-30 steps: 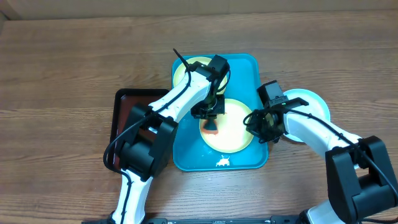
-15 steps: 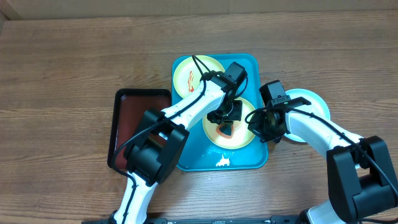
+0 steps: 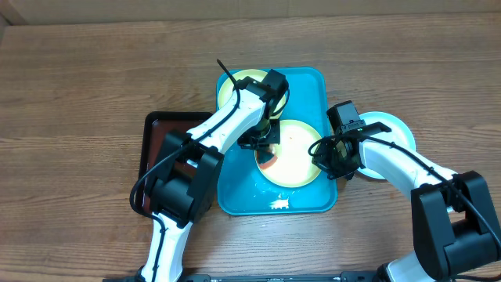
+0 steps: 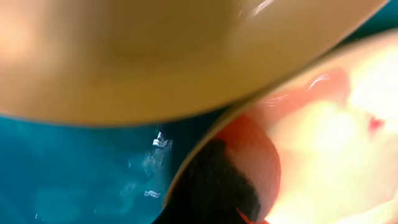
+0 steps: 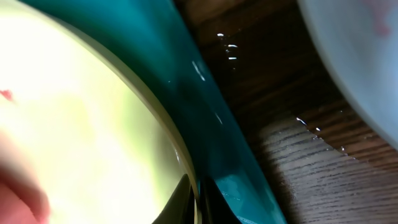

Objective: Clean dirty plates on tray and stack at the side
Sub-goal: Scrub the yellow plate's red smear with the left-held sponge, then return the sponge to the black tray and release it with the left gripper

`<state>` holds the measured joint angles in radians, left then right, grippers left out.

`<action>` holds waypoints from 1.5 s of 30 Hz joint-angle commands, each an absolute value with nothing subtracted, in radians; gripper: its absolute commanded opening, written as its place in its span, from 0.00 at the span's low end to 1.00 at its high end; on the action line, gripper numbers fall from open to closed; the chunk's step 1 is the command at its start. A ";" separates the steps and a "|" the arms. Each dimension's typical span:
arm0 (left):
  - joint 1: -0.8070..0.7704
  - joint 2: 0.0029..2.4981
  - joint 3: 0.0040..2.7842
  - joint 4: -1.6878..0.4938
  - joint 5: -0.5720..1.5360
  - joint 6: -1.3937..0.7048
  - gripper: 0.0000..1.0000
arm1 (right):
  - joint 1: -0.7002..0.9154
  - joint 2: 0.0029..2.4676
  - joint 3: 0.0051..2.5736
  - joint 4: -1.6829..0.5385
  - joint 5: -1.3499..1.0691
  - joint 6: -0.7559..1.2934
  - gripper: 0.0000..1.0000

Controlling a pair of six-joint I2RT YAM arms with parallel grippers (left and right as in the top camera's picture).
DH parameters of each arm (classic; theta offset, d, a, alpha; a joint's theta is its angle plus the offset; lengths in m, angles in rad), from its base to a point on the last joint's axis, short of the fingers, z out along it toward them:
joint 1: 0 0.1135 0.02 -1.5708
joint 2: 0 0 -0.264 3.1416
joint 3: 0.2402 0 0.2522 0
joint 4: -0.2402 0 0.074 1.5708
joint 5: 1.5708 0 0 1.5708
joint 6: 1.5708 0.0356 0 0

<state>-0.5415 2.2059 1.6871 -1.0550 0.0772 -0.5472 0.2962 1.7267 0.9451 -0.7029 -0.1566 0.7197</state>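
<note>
A yellow-green rimmed plate (image 3: 296, 153) lies at the front of the turquoise tray (image 3: 311, 94). My left gripper (image 3: 266, 149) is shut on an orange-red sponge (image 3: 268, 162) pressed on that plate's left edge. The left wrist view shows the sponge (image 4: 255, 143) on the plate (image 4: 336, 137) beside a dark finger (image 4: 211, 186). My right gripper (image 3: 323, 157) is shut on the plate's right rim; its fingers (image 5: 184, 200) pinch the rim (image 5: 180, 155). A second yellow-green plate (image 3: 239, 88) sits at the tray's back left, half hidden by the left arm. The light-blue plate (image 3: 391, 129) rests on the table to the right.
A dark red-brown tray (image 3: 155, 145) with a black rim lies left of the turquoise one, partly under the left arm. A white fleck (image 3: 279, 204) and wet smears mark the turquoise tray's front. Bare wooden table (image 3: 86, 86) surrounds everything.
The left gripper swept the sponge rightward across the front plate, then came back to its left edge. The right gripper kept its hold on the rim.
</note>
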 commanded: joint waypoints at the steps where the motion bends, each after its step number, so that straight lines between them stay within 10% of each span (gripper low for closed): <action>1: -0.511 2.233 1.696 -0.977 0.073 -0.495 0.04 | 0.280 1.764 0.922 -0.714 -0.046 0.670 0.04; 21: -0.612 2.367 1.716 -0.867 0.567 -0.428 0.04 | 0.334 1.764 0.922 -0.697 -0.046 0.523 0.04; 45: -0.584 2.136 1.717 -1.217 -0.129 -0.546 0.04 | 0.334 1.764 0.922 -0.690 -0.046 0.523 0.04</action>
<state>-0.6006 2.2215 1.7325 -1.1828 -0.0330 -0.5251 0.3237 1.7252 0.9463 -0.6891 -0.1074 0.5381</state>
